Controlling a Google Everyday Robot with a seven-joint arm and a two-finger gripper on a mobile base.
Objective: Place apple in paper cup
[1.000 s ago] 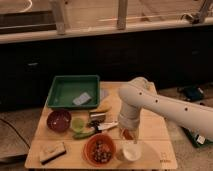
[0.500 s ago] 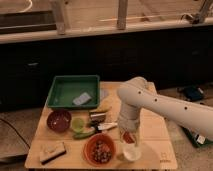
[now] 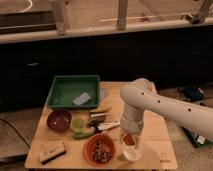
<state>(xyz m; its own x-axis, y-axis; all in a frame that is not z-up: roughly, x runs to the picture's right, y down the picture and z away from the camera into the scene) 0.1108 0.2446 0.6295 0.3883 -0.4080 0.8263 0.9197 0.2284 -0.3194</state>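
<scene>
One arm only, reaching down over the paper cup (image 3: 131, 150) at the table's (image 3: 155, 127) near edge. Gripper (image 3: 129, 136) directly above the cup's mouth, pointing down at a tilt; cannot tell whether spread or pressed together. Apple (image 3: 129, 139) showing as a red-orange patch right at the fingertips, at or just above the cup's rim; unclear whether pinched, resting on the rim, or partly inside. Key relation: apple straight under the gripper and in line with the cup's opening, so only a vertical drop left, judged. Round fruit, no long axis to align. Orange bowl (image 3: 99, 150) just left of the cup. Green tray (image 3: 74, 91) well behind the cup, leftward.
</scene>
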